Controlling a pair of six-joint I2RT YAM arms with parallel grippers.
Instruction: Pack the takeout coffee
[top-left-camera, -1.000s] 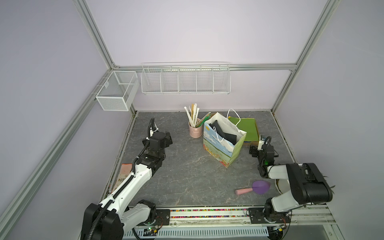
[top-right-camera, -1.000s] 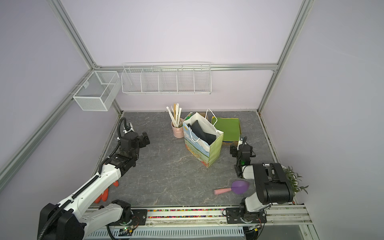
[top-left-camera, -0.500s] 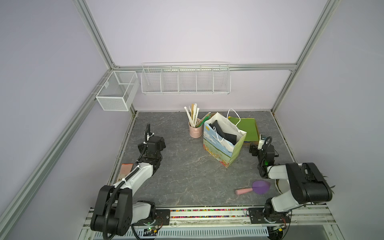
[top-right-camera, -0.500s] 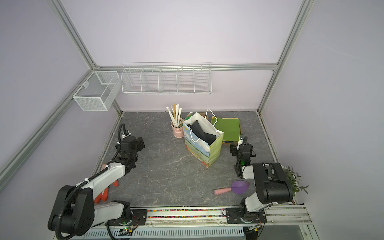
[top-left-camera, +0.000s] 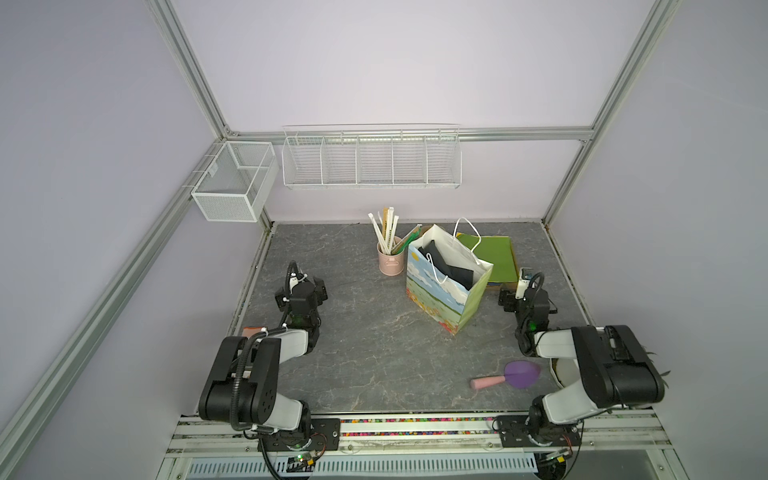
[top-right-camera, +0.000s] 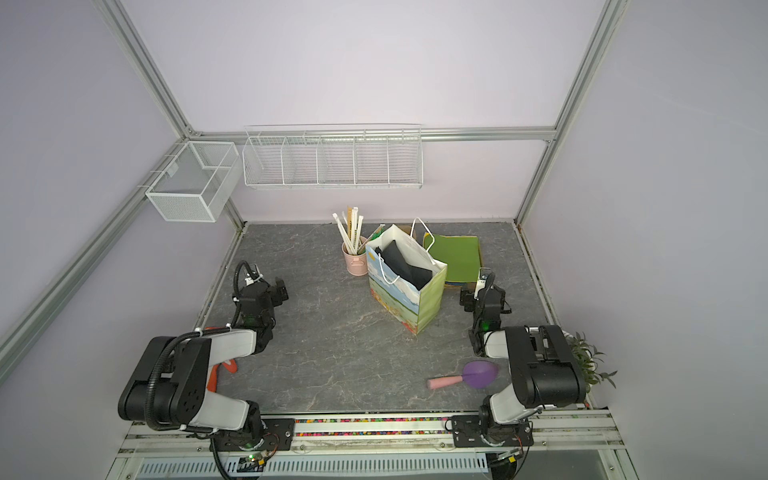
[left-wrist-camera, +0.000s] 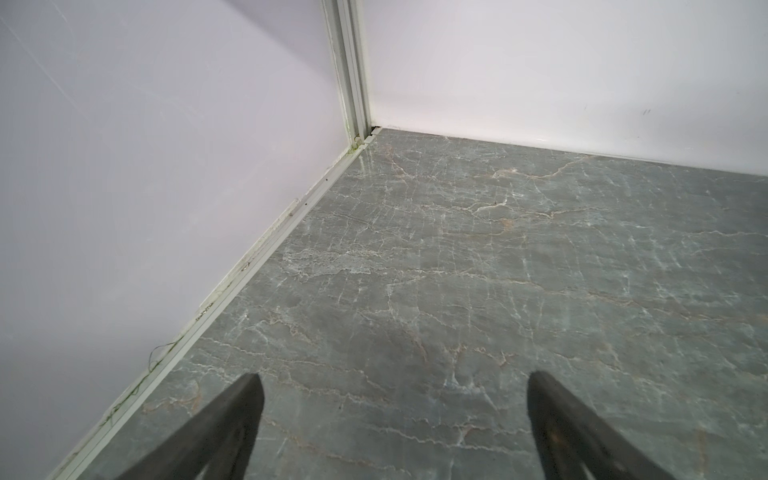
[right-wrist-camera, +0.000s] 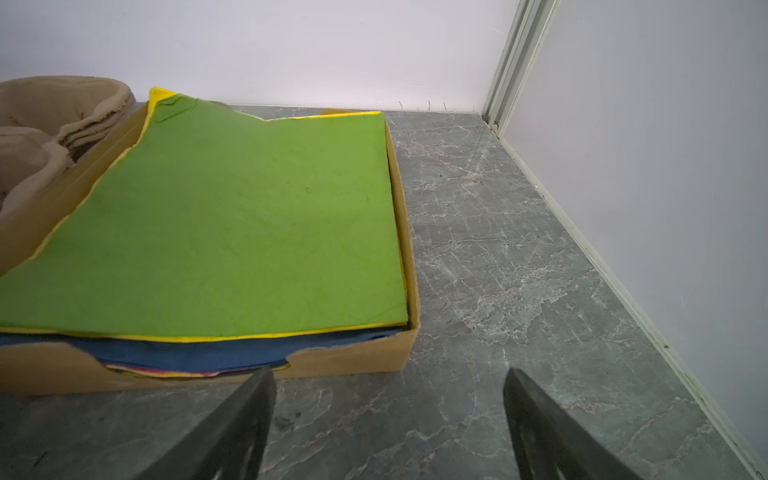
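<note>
Fingers (left-wrist-camera: 232, 424) of the left gripper (left-wrist-camera: 392, 376) stood spread, empty, over bare marble tabletop (left-wrist-camera: 457, 249). The right gripper (right-wrist-camera: 387, 370) gaped likewise before a cardboard tray (right-wrist-camera: 357, 357) of green paper (right-wrist-camera: 249, 216). Where the takeout coffee sat could not be told; only black sheets (top-left-camera: 449, 266) showed inside the gift bag (top-left-camera: 436, 299).

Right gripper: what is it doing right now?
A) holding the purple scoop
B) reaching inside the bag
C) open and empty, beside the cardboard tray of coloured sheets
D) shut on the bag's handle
C: in the right wrist view the right gripper stands open with only bare table between its jaws, close to the cardboard tray topped by a green sheet.
</note>
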